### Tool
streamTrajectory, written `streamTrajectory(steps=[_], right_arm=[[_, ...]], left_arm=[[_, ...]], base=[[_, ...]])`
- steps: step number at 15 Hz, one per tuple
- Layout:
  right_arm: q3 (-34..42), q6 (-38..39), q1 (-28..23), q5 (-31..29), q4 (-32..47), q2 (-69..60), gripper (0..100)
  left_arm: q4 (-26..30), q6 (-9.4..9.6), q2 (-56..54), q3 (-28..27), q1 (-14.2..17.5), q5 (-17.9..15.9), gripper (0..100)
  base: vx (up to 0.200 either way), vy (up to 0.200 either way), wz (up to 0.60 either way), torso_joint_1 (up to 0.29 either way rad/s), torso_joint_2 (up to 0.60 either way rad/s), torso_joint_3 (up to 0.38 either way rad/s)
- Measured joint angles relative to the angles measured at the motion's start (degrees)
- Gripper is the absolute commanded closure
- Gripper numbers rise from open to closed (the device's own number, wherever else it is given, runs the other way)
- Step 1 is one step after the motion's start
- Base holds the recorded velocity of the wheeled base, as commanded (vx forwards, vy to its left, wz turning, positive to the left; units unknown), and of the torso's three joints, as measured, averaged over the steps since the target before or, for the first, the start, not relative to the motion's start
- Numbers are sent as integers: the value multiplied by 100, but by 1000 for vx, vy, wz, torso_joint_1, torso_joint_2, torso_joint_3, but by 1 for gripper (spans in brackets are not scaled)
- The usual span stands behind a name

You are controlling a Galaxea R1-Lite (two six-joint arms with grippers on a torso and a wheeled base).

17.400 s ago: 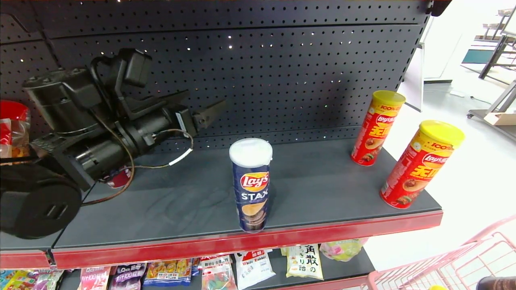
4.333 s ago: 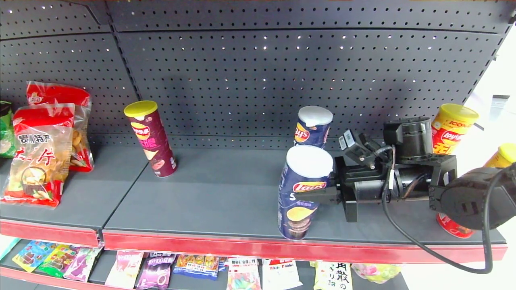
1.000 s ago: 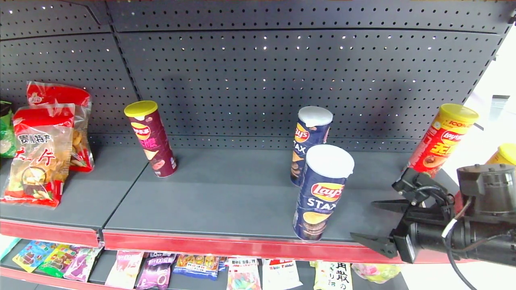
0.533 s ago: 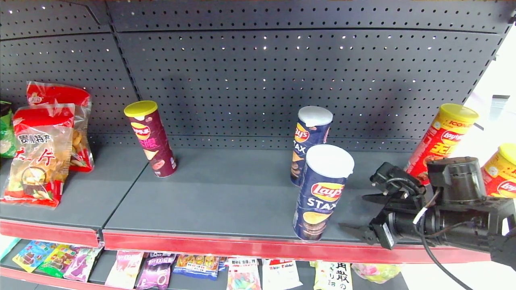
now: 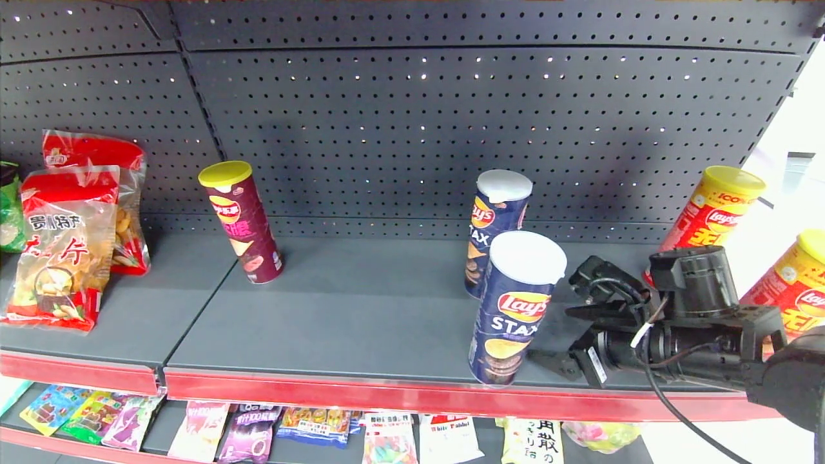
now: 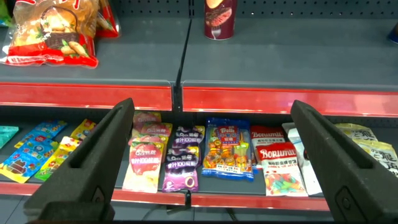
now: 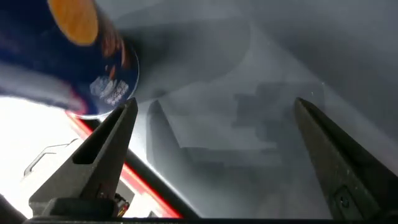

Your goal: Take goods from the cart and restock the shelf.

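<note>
The right gripper (image 5: 550,332) was spread wide and held nothing. It lay low over the shelf (image 5: 361,322), just to the right of the front blue can (image 5: 515,309), pointing at the can's lower half. In the right wrist view the gripper (image 7: 214,106) had bare shelf between its fingers, and the can (image 7: 93,56) stood outside the gap, past one fingertip. That tip was just beside the can's foot; whether it touched I could not tell.

The left gripper (image 6: 211,106) was also wide open and empty. It was lower than the can and well to its left, facing the shelf's red front edge and the packets (image 6: 230,155) on the level below.

The front blue can stood upright at the shelf's front edge, free of both grippers. It had a white lid, a red-and-yellow oval logo, white lettering under it and a picture of crisps near the foot. A second blue can (image 5: 493,219) with the same label stood just behind it, near the back panel. Well to the left of the front can stood a purple can (image 5: 242,222) with a yellow lid, and farther left were red snack bags (image 5: 55,258) with large printed characters. To the right of it, beyond the gripper, stood two red cans — one (image 5: 706,206) at the back, one (image 5: 789,283) nearer the front, both yellow-lidded.
</note>
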Motion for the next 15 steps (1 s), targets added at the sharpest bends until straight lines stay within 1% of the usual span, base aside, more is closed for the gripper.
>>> streamTrajectory(steps=[5, 15], right_arm=[[-76, 57, 157, 0, 2, 107, 0], [-212, 66, 228, -1, 2, 213, 0]], left_arm=[[-2, 0, 2, 0, 0, 0, 0], [-2, 0, 2, 0, 0, -5, 0]], base=[[0, 0, 0, 0, 0, 0], [0, 0, 0, 0, 0, 0]])
